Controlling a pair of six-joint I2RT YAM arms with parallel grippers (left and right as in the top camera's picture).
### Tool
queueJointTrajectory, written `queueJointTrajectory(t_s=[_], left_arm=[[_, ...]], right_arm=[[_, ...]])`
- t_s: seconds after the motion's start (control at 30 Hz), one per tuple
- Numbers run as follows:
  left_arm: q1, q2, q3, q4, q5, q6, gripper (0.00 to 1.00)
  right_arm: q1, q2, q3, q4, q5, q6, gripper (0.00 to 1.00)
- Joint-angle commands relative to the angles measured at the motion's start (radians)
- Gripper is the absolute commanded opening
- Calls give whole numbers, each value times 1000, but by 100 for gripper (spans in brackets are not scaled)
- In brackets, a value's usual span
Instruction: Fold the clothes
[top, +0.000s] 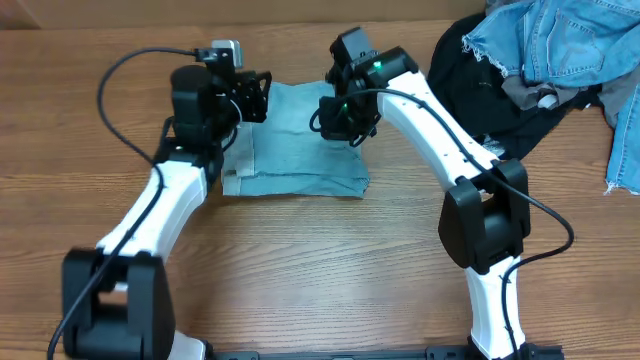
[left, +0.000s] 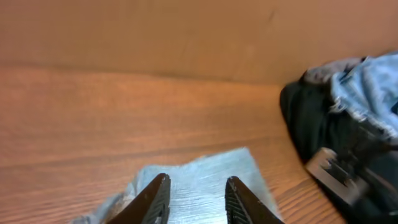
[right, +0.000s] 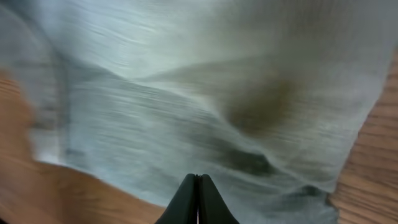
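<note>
Overhead — trousers (top: 300, 150) folded, long axis left-right | left gripper (left: 197, 182) apart | right gripper (right: 198, 179) together

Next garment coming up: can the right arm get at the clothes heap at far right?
Probably yes: the heap lies close beside the right arm, nothing between them. The right gripper, shut over the folded denim, must open first.

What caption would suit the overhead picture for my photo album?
The left gripper and right gripper hang over a folded pale denim garment on a wooden table, more clothes heaped nearby.
</note>
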Motion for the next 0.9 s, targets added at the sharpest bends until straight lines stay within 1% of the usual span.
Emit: queueJointTrajectory(t_s=[0.0,0.13,0.27,0.33,0.47,0.53,0.63,0.67,0.73,0.8,0.83,0.87], left_arm=[[-14,137,-4,45,8,-55,35],[-11,244,-4,75,-39,-71,33],[-5,261,-4,28,-207,-90,29],[9,261,-4,22,-238,-109,29],[45,261,-4,-34,-258,-195,28],[59,241,-4,-32,-227,-209,32],[61,157,-2,-29,-208,-196,35],[61,107,-2,-29,-208,-174,37],[61,-7,-2,-50,-222,-127,38],[59,-116,-2,-131,-257,-102,38],[59,-158,-2,-197,-261,-95,38],[59,-224,-2,-298,-262,-95,39]], right_arm=[[-5,3,-105,58,-20,10,4],[-5,3,-198,113,-12,16,4],[-6,3,-218,77,39,16,4],[-5,3,-218,63,68,17,4],[-5,3,-218,48,87,38,4],[-6,3,-218,45,86,39,4],[-6,3,-218,35,85,38,4],[-6,3,-218,33,85,39,4],[-6,3,-218,28,84,39,4],[-6,3,-218,28,81,38,4],[-6,2,-216,27,76,38,4],[-9,2,-213,26,61,38,4]])
